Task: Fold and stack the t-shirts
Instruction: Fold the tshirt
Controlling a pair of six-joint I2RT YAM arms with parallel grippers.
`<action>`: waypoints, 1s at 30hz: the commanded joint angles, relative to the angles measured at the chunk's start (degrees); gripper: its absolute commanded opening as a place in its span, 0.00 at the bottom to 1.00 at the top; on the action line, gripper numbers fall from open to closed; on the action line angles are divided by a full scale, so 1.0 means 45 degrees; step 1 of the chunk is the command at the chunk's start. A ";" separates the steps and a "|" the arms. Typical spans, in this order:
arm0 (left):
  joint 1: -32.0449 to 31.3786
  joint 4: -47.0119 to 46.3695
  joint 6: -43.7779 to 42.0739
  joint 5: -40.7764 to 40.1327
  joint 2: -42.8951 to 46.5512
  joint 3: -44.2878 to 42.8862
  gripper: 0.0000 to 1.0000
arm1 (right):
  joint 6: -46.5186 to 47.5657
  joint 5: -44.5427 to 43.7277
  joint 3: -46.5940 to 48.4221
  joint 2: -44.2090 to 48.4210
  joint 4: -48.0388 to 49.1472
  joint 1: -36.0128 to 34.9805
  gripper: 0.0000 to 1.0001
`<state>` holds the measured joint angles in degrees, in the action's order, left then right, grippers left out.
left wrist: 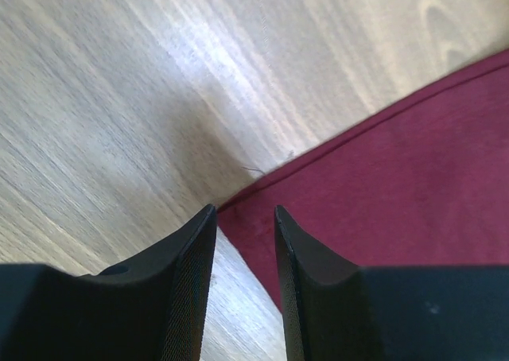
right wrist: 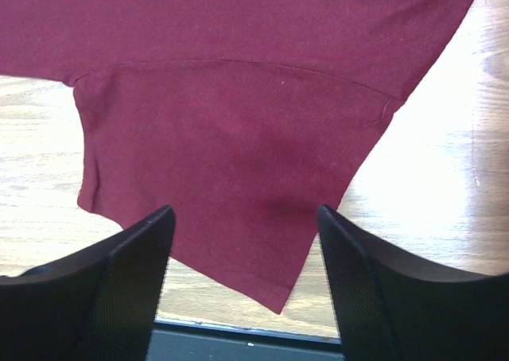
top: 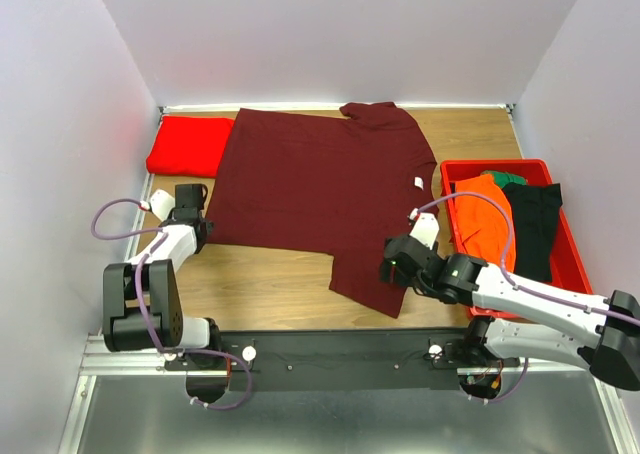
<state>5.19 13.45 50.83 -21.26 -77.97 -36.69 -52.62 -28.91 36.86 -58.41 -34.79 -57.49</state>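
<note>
Maroon t-shirt (top: pixel 310 194) lies flat on tabletop (top: pixel 260 289), long axis left-right, neck to the right. Left tool (left wrist: pixel 245 214), jaws partly apart, sits at the near hem corner (left wrist: pixel 266 198). Right tool (right wrist: pixel 246 214), spread wide, hangs over the near sleeve (right wrist: pixel 231 162), w/ nothing gripped. Red t-shirt (top: pixel 187 144) lies far-left.

The maroon t-shirt (top: pixel 320 189) is lying spread on the table (top: pixel 270 284), seemingly overlapping the folded red t-shirt (top: pixel 185 144); the right gripper (top: pixel 388 270) is hovering over its near sleeve.
</note>
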 commanded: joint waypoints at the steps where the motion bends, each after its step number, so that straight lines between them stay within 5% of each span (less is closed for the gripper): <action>1: 0.0096 0.0116 -0.0123 -0.0237 -0.0445 -0.0089 0.43 | -0.0240 -0.0549 0.0070 -0.0164 0.0074 0.0081 0.82; 12: 0.0077 -0.0450 -0.0982 0.0250 -0.2281 -0.0851 0.42 | -0.0416 -0.0862 0.0207 -0.0574 0.0152 0.0101 0.85; 15: 0.0077 -0.0607 -0.1217 0.0543 -0.2360 -0.0871 0.27 | -0.0533 -0.0823 0.0168 -0.0769 0.0152 0.0140 0.85; 16: 0.0077 -0.0665 -0.1294 0.0641 -0.2282 -0.0851 0.13 | -0.0591 -0.0842 0.0129 -0.0789 0.0152 0.0121 0.85; 18: 0.0077 -0.0957 -0.1412 0.0856 -0.1932 -0.0676 0.00 | -0.0727 -0.0823 0.0012 -0.0886 0.0152 0.0159 0.85; 25: 0.0077 -0.1914 -0.1373 0.1344 -0.0506 0.0085 0.00 | -0.1314 -0.0628 -0.0203 -0.1550 0.0132 0.0394 0.83; 30: 0.0077 -0.2734 -0.1296 0.1754 0.0509 0.0748 0.00 | -0.2054 -0.0081 -0.0573 -0.2018 0.0152 0.0414 0.71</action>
<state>5.19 5.37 45.23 -15.62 -78.96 -35.46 -57.58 -29.52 36.14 -66.26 -34.22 -55.77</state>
